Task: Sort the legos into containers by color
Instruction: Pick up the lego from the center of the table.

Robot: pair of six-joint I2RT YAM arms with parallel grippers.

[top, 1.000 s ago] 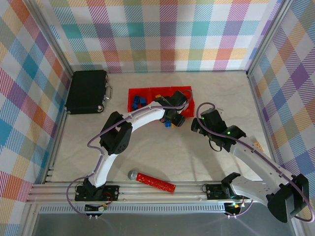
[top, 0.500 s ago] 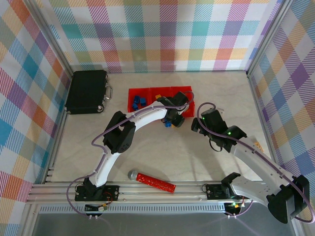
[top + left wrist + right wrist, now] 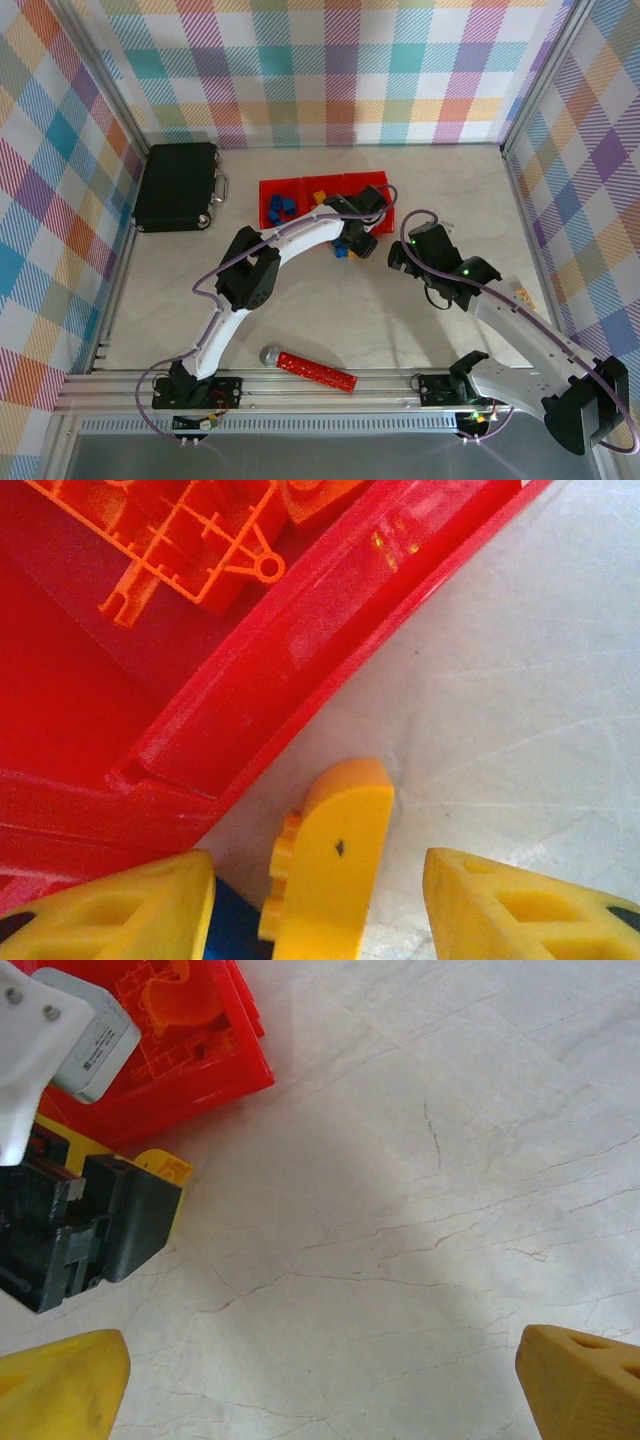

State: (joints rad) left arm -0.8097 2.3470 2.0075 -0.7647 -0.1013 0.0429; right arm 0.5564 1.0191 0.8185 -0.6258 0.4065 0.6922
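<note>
Left fingers [image 3: 130, 912] apart astride yellow lego [image 3: 335, 870], containers [image 3: 300, 685] wall just beyond; right fingers [image 3: 60, 1380] wide apart.

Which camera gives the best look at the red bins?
The overhead view: the red bins show as a whole row, blue bricks in the leftmost one, though the left arm covers part of the right end. The left wrist view shows one wall close up; the right wrist view, one corner.
</note>
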